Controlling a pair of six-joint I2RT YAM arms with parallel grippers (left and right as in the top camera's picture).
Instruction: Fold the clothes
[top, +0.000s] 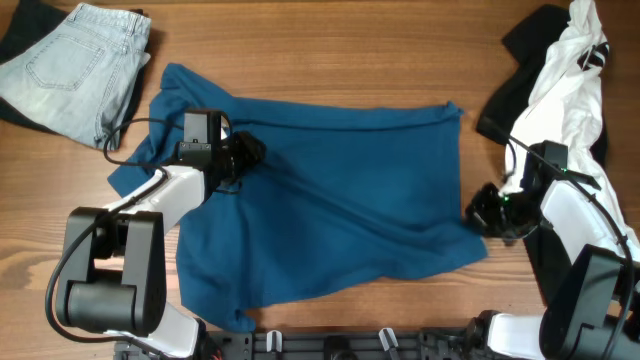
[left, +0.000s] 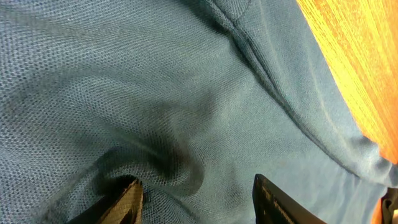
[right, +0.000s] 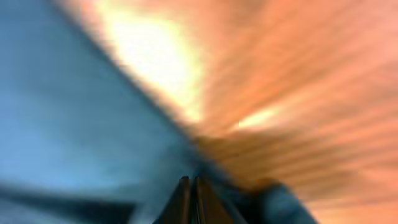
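Left gripper (top: 249, 153), jaws apart, presses into shirt (top: 340, 190) at its left side; right gripper (top: 479, 212), jaws together, at its right hem. Shirt lies spread on table (top: 330, 60); no fold evident, folding remains

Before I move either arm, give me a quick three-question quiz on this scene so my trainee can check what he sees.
1. True or false: the jeans lie on top of the teal shirt.
2. Which stand open on the shirt? A) left jaws B) right jaws C) both
3. In a few words: where on the shirt are the right jaws?

Key:
1. False. The jeans lie beside the shirt, at the far left, not on it.
2. A. The left jaws stand apart with fabric between them. The right jaws are shut.
3. At its right edge, towards the near corner, close to the white garment.
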